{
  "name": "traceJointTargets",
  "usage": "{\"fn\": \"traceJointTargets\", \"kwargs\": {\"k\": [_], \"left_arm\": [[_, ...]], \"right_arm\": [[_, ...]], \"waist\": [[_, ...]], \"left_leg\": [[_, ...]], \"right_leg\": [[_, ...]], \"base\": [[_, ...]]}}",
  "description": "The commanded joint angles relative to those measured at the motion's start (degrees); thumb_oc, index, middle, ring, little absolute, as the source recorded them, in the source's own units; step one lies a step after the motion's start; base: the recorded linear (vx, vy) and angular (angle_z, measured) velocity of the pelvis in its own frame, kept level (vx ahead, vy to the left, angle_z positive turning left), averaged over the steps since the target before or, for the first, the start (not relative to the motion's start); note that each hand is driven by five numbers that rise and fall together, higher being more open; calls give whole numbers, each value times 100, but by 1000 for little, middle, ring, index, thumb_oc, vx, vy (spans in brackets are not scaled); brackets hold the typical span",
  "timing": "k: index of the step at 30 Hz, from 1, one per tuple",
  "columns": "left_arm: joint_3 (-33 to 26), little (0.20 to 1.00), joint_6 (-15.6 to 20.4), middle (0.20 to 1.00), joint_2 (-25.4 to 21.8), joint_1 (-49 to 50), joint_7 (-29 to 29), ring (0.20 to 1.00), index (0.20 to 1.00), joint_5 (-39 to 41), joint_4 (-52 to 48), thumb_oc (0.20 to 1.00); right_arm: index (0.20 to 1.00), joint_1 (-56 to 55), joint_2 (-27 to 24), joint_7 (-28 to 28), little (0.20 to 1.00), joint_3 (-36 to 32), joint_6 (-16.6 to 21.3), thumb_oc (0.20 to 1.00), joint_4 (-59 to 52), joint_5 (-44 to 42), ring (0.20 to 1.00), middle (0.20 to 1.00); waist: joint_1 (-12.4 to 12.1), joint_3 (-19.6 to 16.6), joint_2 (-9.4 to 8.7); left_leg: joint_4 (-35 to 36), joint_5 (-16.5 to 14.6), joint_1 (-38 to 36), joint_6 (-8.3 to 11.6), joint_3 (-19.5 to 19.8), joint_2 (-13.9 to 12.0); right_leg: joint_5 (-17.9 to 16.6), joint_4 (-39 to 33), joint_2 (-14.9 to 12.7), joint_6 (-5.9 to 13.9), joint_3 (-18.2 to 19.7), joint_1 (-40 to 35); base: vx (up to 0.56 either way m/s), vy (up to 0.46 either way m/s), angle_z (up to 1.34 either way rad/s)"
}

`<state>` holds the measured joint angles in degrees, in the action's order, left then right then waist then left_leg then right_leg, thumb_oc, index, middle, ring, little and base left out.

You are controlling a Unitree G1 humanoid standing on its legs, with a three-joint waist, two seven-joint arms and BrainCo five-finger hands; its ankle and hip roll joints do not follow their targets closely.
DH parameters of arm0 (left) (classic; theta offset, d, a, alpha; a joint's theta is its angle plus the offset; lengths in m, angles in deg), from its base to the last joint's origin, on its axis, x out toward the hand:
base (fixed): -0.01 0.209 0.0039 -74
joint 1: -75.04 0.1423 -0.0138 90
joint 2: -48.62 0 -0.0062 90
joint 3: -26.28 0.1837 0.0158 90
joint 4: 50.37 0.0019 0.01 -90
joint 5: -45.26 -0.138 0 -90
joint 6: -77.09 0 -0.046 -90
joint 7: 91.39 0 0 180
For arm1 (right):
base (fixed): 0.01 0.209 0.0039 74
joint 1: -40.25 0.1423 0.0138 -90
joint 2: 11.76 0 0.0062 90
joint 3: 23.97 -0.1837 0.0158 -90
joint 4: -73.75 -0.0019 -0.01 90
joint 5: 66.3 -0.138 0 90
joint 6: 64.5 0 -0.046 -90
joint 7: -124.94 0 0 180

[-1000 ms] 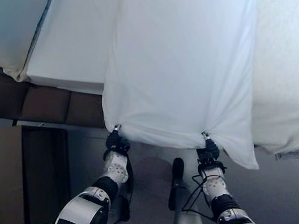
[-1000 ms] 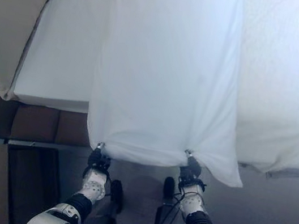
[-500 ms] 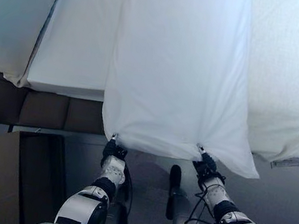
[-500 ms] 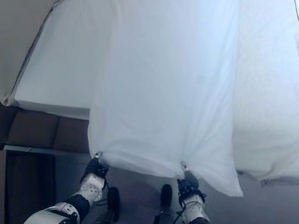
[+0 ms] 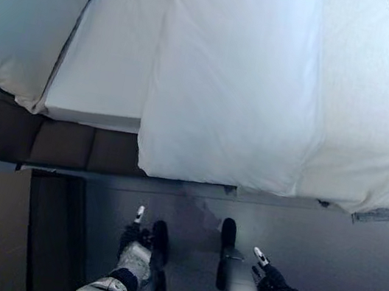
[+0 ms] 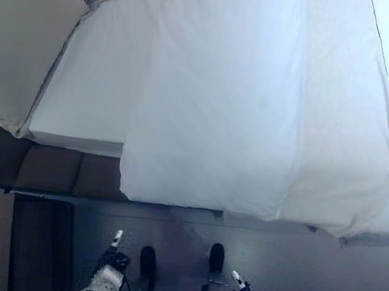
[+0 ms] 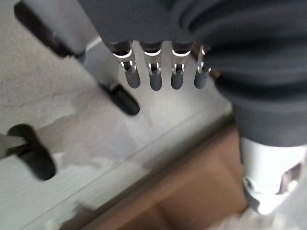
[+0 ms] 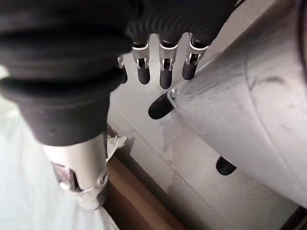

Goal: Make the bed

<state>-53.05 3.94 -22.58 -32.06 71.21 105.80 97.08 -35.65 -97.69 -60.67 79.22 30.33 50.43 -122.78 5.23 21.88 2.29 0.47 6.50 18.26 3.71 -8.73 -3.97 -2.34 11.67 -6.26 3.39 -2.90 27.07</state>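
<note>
White bedding (image 5: 234, 85) lies flat across the bed (image 5: 100, 62), its near edge overhanging the side. Both the left robot hand (image 5: 136, 234) and right robot hand (image 5: 266, 273) hang below it, fingers straight, empty, so the bedding rests unaided.

White bedding (image 5: 231, 84) lying flat across bed (image 5: 99, 92), near end overhanging mattress edge; white pillow (image 5: 22, 12) beside it, apart, at bed's corner.

Both silver-grey arms hang low and apart. The left hand (image 5: 136, 234), under its dark ribbed cover, holds its dark-tipped silver fingers (image 7: 152, 72) straight and empty; the right hand (image 5: 266, 275) likewise, fingers (image 8: 164, 69) extended.
</note>
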Motion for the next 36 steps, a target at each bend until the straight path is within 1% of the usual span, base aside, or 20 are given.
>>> {"fn": "traceJointTargets", "kwargs": {"k": [1, 2, 3, 4, 5, 7, 8, 10, 13, 15, 16, 19, 20, 22, 27, 28, 29, 33, 34, 36], "left_arm": [[530, 1000, -162, 1000, -207, 165, 263, 1000, 1000, -1485, -782, 1000], [868, 1000, -438, 1000, -705, 497, 927, 1000, 1000, -1938, -1526, 1000], [868, 1000, -438, 1000, -706, 499, 927, 1000, 1000, -1938, -1527, 1000], [860, 1000, -440, 1000, -876, 577, 1121, 1000, 1000, -2068, -1679, 1000], [936, 1000, -412, 1000, -1056, 550, 1277, 1000, 1000, -2457, -1693, 1000], [1201, 1000, -315, 1000, -1466, 333, 1921, 1000, 1000, -3090, -1835, 1000], [1201, 1000, -314, 1000, -1466, 332, 1921, 1000, 1000, -3090, -1834, 1000], [1381, 1000, -226, 1000, -1609, 30, 2194, 1000, 1000, -3344, -1891, 1000], [1631, 1000, -124, 1000, -1696, -577, 2363, 1000, 1000, -3534, -1868, 1000], [1904, 1000, -93, 1000, -1798, -1083, 2498, 1000, 1000, -3797, -1836, 1000], [2147, 1000, -84, 1000, -1912, -1618, 2666, 1000, 1000, -3892, -1774, 1000], [2217, 1000, -84, 1000, -1945, -1794, 2721, 1000, 1000, -3923, -1755, 1000], [2406, 1000, -67, 1000, -2069, -2289, 2887, 1000, 1000, -3970, -1736, 1000], [2447, 1000, -51, 1000, -1991, -2562, 2924, 1000, 1000, -3862, -1582, 1000], [2505, 1000, 118, 1000, -2095, -3278, 2862, 1000, 1000, -4028, -1275, 1000], [2526, 1000, 211, 1000, -2168, -3573, 2619, 1000, 1000, -4294, -1066, 1000], [2526, 1000, 211, 1000, -2168, -3575, 2620, 1000, 1000, -4293, -1065, 1000], [2373, 1000, 299, 1000, -2273, -4106, 2009, 1000, 1000, -4516, -565, 1000], [2362, 1000, 304, 1000, -2403, -4360, 1787, 1000, 1000, -4662, -321, 1000], [2365, 1000, 330, 1000, -2482, -4490, 1667, 1000, 1000, -4726, -209, 1000]], "right_arm": [[1000, -193, 9, -427, 1000, 308, 329, 1000, -1089, 602, 1000, 1000], [1000, -421, -316, -442, 1000, 499, 551, 1000, -1951, 1068, 1000, 1000], [1000, -423, -315, -441, 1000, 499, 550, 1000, -1952, 1068, 1000, 1000], [1000, -481, -416, -415, 1000, 553, 602, 1000, -2199, 1201, 1000, 1000], [1000, -455, -528, -452, 1000, 645, 647, 1000, -2412, 1357, 1000, 1000], [1000, -231, -808, -571, 1000, 751, 744, 1000, -2920, 1495, 1000, 1000], [1000, -230, -808, -571, 1000, 751, 744, 1000, -2919, 1494, 1000, 1000], [1000, 70, -916, -661, 1000, 890, 806, 1000, -3169, 1616, 1000, 1000], [1000, 665, -1018, -730, 1000, 1041, 816, 1000, -2963, 1729, 1000, 1000], [1000, 1147, -1009, -740, 1000, 1140, 824, 1000, -2773, 1731, 1000, 1000], [1000, 1585, -1028, -787, 1000, 1238, 819, 1000, -2610, 1678, 1000, 1000], [1000, 1770, -1042, -795, 1000, 1260, 824, 1000, -2542, 1680, 1000, 1000], [1000, 2287, -1118, -938, 1000, 1391, 750, 1000, -2413, 1627, 1000, 1000], [1000, 2630, -1083, -935, 1000, 1433, 755, 1000, -2186, 1581, 1000, 1000], [1000, 3432, -1066, -957, 1000, 1466, 742, 1000, -1806, 1431, 1000, 1000], [1000, 3752, -1029, -897, 1000, 1505, 749, 1000, -1585, 1408, 1000, 1000], [1000, 3754, -1029, -898, 1000, 1505, 750, 1000, -1583, 1407, 1000, 1000], [1000, 4411, -977, -720, 1000, 1589, 786, 1000, -1245, 1335, 1000, 1000], [1000, 4675, -988, -577, 1000, 1553, 837, 1000, -1154, 1182, 1000, 1000], [1000, 4789, -985, -481, 1000, 1521, 875, 1000, -1096, 1067, 1000, 1000]], "waist": [[31, -1, -6], [38, 30, 12], [37, 16, 12], [37, 12, 17], [35, 8, 5], [31, 28, -16], [30, 27, -16], [26, 77, -39], [17, 170, -40], [31, 231, -17], [48, 278, -12], [53, 278, -2], [53, 294, 5], [39, 284, 11], [34, 217, 7], [22, 190, 3], [21, 188, 3], [-11, 176, -43], [-13, 188, -67], [-8, 189, -78]], "left_leg": [[1, 116, 225, 98, -65, 23], [17, 141, 245, 113, -47, 24], [16, 144, 261, 113, -48, 24], [12, 138, 273, 115, -50, 22], [-9, 129, 288, 112, -45, 15], [-113, 103, 436, 105, -54, 15], [-115, 102, 439, 105, -55, 15], [-203, 72, 568, 103, -93, 9], [-408, 37, 826, 87, -71, 4], [-642, -27, 1074, 79, -62, 8], [-899, -79, 1359, 81, -40, -10], [-1001, -122, 1476, 75, -18, -6], [-1351, -234, 1819, 53, -11, -54], [-1708, -342, 2128, 14, 14, -103], [-2396, -563, 2800, -8, 35, -238], [-2584, -624, 2999, 2, 12, -277], [-2588, -625, 3004, 2, 12, -278], [-3013, -734, 3416, -1, 31, -323], [-3126, -776, 3537, -13, 55, -326], [-3207, -785, 3613, 7, 33, -335]], "right_leg": [[-514, -716, -121, 428, -117, -264], [-515, -738, -122, 439, -124, -265], [-520, -740, -121, 438, -123, -250], [-520, -754, -125, 443, -128, -246], [-512, -752, -121, 442, -123, -231], [-501, -685, -101, 432, -53, -62], [-500, -683, -100, 432, -52, -59], [-471, -579, -84, 423, -5, 116], [-407, -286, -58, 392, 36, 438], [-323, -15, -60, 376, 37, 712], [-257, 241, -69, 354, 51, 966], [-223, 341, -74, 341, 40, 1073], [-162, 693, -104, 335, 41, 1436], [-77, 1018, -115, 314, 27, 1727], [132, 1672, -122, 259, 22, 2348], [197, 1854, -129, 245, 16, 2545], [198, 1857, -128, 245, 16, 2550], [315, 2241, -136, 201, 3, 2927], [365, 2401, -123, 187, 9, 3055], [380, 2437, -126, 182, 1, 3112]], "base": [[0, 0, 0], [0, 0, 0], [0, 0, 0], [0, 0, 0], [0, 0, 0], [-15, -8, -1], [-39, -7, -2], [-49, -3, -2], [-68, -3, 0], [-101, -3, 5], [-92, -13, 10], [-58, -10, 10], [-79, -8, 5], [-72, -12, 6], [-30, -12, 4], [0, 0, 0], [0, 0, 0], [-3, -15, -4], [6, -9, -5], [0, 0, 0]]}}
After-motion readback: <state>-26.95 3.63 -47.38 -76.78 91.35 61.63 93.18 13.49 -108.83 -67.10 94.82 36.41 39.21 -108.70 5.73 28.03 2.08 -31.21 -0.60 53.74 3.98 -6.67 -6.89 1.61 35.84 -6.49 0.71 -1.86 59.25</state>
